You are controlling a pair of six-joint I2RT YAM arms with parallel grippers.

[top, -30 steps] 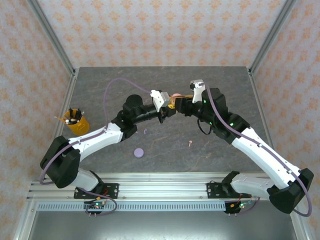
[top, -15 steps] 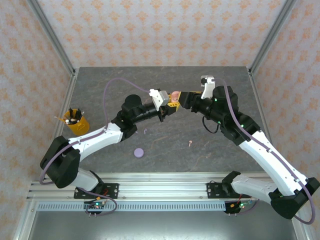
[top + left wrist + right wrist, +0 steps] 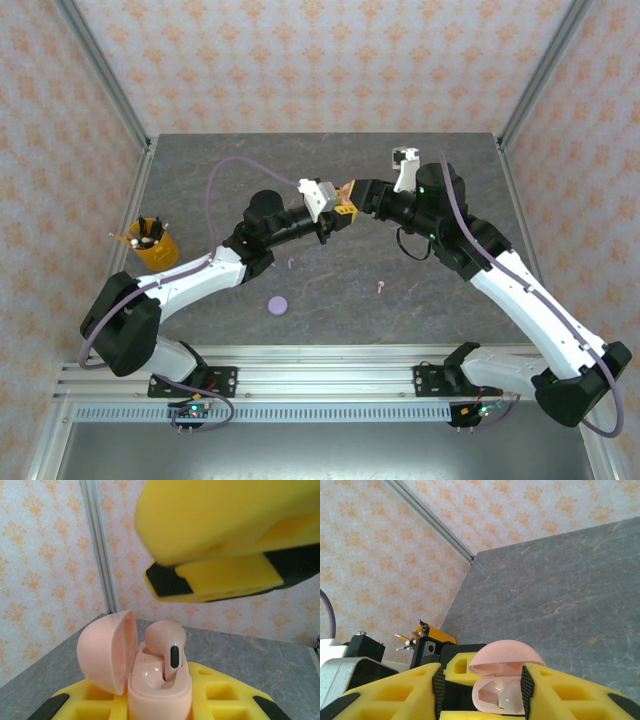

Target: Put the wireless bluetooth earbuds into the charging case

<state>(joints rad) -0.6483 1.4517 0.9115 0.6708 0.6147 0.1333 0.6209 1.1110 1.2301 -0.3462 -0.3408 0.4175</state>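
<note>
Possibly knocks half-seated earbud [image 3: 166,641] askew, or twists charging case [image 3: 159,696] gripped in left jaws, if pressed off-centre by half-open, empty right jaws.

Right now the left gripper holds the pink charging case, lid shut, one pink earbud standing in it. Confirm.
Not quite: the lid is open, swung back, as the left wrist view shows. The left gripper does hold the pink charging case, pink earbud standing in it.
</note>
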